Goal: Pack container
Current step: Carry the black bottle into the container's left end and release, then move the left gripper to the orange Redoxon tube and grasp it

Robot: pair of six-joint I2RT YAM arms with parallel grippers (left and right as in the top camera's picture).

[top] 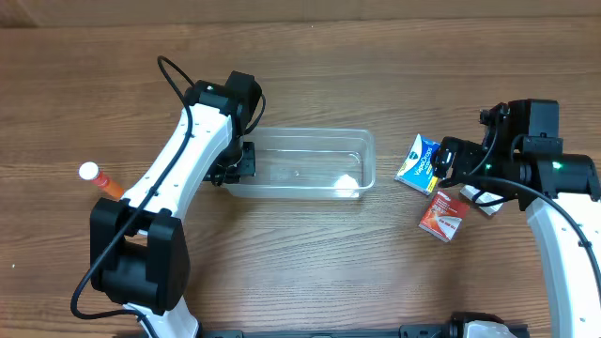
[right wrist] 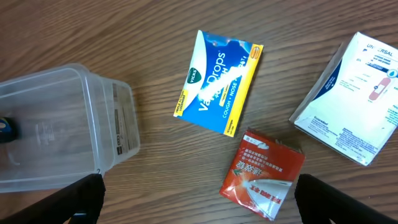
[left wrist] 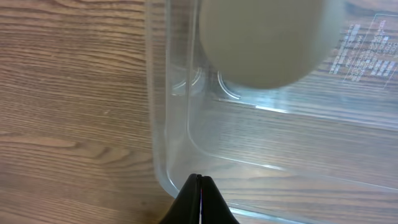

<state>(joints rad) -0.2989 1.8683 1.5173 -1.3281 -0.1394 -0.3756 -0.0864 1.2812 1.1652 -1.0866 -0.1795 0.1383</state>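
The clear plastic container [top: 362, 150] lies in the middle of the table, and also shows in the left wrist view [left wrist: 168, 124] and the right wrist view [right wrist: 106, 124]. My left gripper [top: 240, 161] is shut, its tips [left wrist: 200, 185] at the rim of the container's left end. A pale blurred round shape [left wrist: 267, 37] fills the top of that view; a whitish patch [top: 347, 183] shows inside the container. My right gripper [top: 449, 161] is open and empty [right wrist: 199, 199], hovering over the packets to the right of the container.
A blue cough-drop packet [right wrist: 219, 82], a red packet [right wrist: 264, 175] and a white packet [right wrist: 357, 99] lie to the right of the container. An orange bottle with a white cap [top: 99, 178] lies at the far left.
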